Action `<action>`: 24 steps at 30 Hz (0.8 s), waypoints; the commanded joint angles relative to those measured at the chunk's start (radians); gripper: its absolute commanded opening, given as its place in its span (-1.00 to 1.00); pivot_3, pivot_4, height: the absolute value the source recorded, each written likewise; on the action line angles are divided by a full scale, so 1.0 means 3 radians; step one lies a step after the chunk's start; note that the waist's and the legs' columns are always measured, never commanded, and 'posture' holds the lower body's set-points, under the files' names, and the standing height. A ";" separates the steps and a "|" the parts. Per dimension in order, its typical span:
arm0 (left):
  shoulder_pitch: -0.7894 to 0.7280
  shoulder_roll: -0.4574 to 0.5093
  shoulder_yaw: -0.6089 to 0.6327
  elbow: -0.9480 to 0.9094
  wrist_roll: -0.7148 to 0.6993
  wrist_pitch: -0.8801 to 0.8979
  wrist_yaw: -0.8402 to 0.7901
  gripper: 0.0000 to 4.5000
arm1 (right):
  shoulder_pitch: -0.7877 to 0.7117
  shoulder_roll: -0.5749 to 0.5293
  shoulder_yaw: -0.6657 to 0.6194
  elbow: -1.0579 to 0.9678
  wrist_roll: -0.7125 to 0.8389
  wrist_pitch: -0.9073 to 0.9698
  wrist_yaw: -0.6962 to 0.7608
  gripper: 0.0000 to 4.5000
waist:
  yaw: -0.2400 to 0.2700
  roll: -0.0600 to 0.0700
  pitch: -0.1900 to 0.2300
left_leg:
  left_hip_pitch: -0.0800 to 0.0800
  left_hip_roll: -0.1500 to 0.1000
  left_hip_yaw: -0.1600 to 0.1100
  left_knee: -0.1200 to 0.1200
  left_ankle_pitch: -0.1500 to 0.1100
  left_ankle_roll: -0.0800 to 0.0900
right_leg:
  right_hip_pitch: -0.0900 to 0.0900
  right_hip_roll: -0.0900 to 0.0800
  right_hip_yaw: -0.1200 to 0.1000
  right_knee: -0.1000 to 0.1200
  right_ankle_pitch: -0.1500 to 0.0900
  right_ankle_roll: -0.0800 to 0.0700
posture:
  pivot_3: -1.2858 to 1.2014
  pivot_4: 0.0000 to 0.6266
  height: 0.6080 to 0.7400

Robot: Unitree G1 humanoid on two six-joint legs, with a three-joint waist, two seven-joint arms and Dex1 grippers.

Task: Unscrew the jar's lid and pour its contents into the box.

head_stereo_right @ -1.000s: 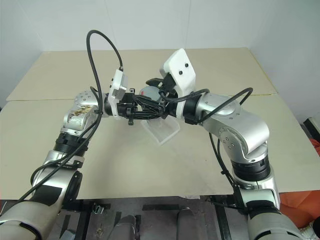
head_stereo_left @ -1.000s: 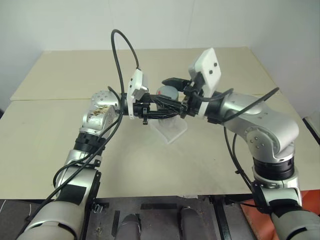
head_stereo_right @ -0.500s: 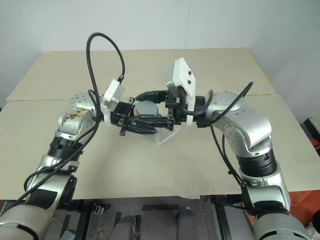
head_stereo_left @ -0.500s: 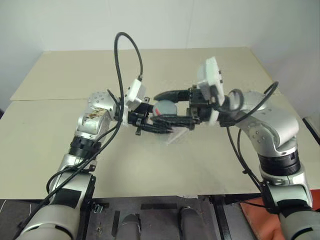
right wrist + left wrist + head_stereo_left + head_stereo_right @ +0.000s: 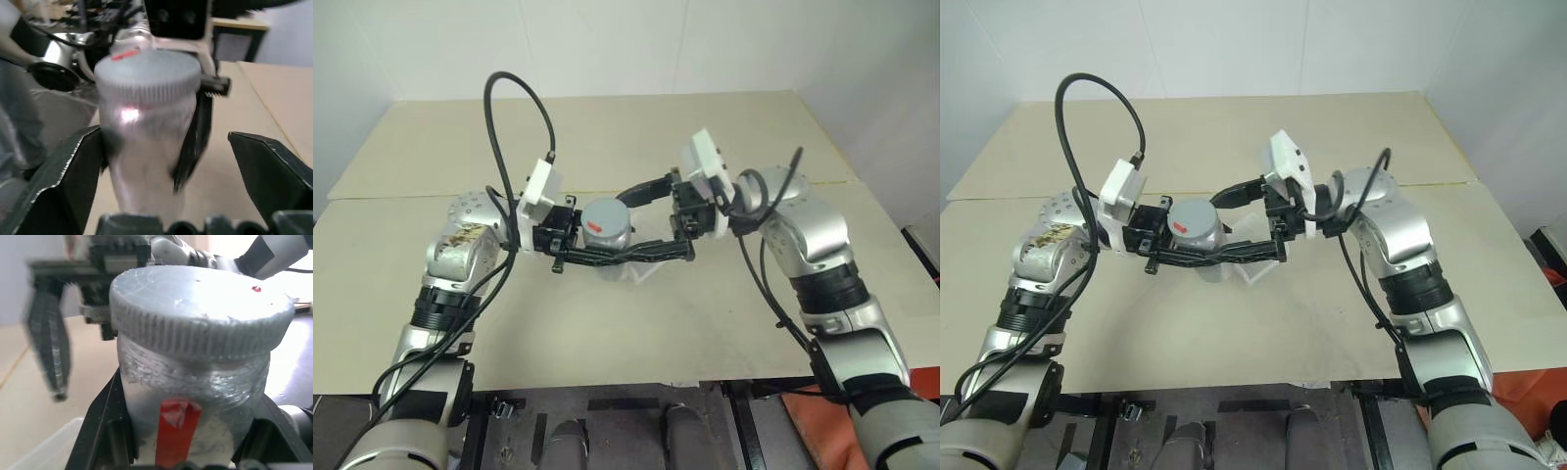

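My left gripper [image 5: 587, 250] is shut on the jar [image 5: 610, 243] and holds it upright above the table, its fingers [image 5: 103, 431] clamped on the body below the lid. The grey ribbed lid [image 5: 607, 217], with a small red mark, sits on the jar, and the label shows a red patch [image 5: 178, 423]. My right gripper [image 5: 625, 227] reaches in from the right and is open, one finger [image 5: 644, 190] behind the jar and one in front. The clear box [image 5: 644, 270] lies on the table just under the jar. The contents are hidden.
The beige table [image 5: 724, 323] is made of two boards with a seam [image 5: 401, 196] running across behind the arms. Black cables [image 5: 514, 93] loop up from both wrists. The table's front edge [image 5: 636, 384] lies close below the arms.
My right gripper has opened, let go of the lid and turned level, so its fingers now straddle the jar. My left arm has drawn the jar leftward and nearer to me.
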 commanded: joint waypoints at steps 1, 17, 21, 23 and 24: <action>-0.0015 0.0044 0.0103 0.0055 0.0023 -0.0052 0.0096 -0.15 | 0.0206 -0.0201 -0.0440 -0.0534 0.0026 0.0152 -0.0433 0.98 | 0.0007 0.0000 0.0000 | 0.0000 0.0000 0.0000 0.0000 0.0000 0.0000 | 0.0000 0.0000 0.0000 0.0000 0.0000 0.0000 | 0.03 -0.52 1.00; -0.0287 -0.0193 0.0042 0.0541 0.0174 -0.0127 0.0302 -0.15 | 0.0329 0.0150 -0.0380 -0.1801 0.0070 0.1412 -0.2161 0.98 | -0.0004 0.0000 0.0000 | 0.0002 -0.0001 -0.0001 -0.0001 -0.0002 0.0003 | 0.0000 0.0000 0.0001 0.0000 -0.0001 -0.0001 | 0.03 -0.52 1.00; -0.0278 -0.0194 0.0024 0.0490 0.0156 -0.0036 0.0276 -0.15 | 0.0227 0.0265 -0.0250 -0.1719 -0.0006 0.1432 -0.2268 0.98 | -0.0005 0.0000 0.0000 | 0.0002 -0.0001 -0.0001 -0.0001 -0.0002 0.0003 | 0.0000 0.0000 0.0001 0.0002 -0.0001 -0.0001 | 0.03 -0.52 1.00; -0.0269 -0.0185 0.0013 0.0464 0.0160 -0.0002 0.0275 -0.15 | 0.0183 0.0317 -0.0231 -0.1683 -0.0004 0.1429 -0.2279 0.98 | -0.0005 0.0001 0.0000 | 0.0002 -0.0001 -0.0001 -0.0001 -0.0002 0.0003 | 0.0000 0.0000 0.0001 0.0002 -0.0001 -0.0001 | 0.03 -0.52 1.00; -0.0267 -0.0184 0.0011 0.0456 0.0158 0.0019 0.0273 -0.15 | 0.0162 0.0346 -0.0215 -0.1656 -0.0015 0.1424 -0.2281 0.98 | -0.0006 0.0001 0.0000 | 0.0002 -0.0001 -0.0001 -0.0001 -0.0002 0.0003 | 0.0000 0.0000 0.0001 0.0002 -0.0001 -0.0001 | 0.03 -0.52 1.00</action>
